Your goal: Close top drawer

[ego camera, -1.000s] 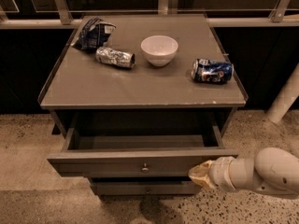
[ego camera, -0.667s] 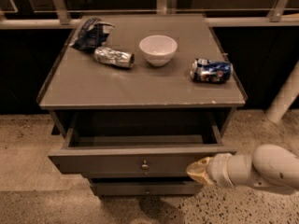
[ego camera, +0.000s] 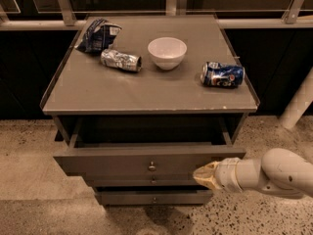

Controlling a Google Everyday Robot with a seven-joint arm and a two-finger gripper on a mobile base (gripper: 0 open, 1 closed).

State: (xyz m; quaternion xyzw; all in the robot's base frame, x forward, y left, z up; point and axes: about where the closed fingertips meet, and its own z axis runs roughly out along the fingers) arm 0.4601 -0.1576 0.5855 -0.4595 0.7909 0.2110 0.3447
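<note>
The top drawer [ego camera: 122, 163] of the grey cabinet stands pulled out part way, its flat front carrying a small round metal knob [ego camera: 152, 167] at the middle. Its inside is dark and looks empty. My gripper [ego camera: 203, 176] comes in from the right on a white arm [ego camera: 274, 173]. Its tan tip rests against the right part of the drawer front, right of the knob.
On the cabinet top [ego camera: 146, 89] lie a white bowl [ego camera: 167, 52], a crushed silver can [ego camera: 121, 60], a blue can on its side [ego camera: 222, 74] and a dark chip bag [ego camera: 99, 34]. Two narrower drawer fronts [ego camera: 154, 197] sit below. A speckled floor surrounds the cabinet.
My gripper has moved slightly in toward the cabinet. The drawer looks slightly further in than before.
</note>
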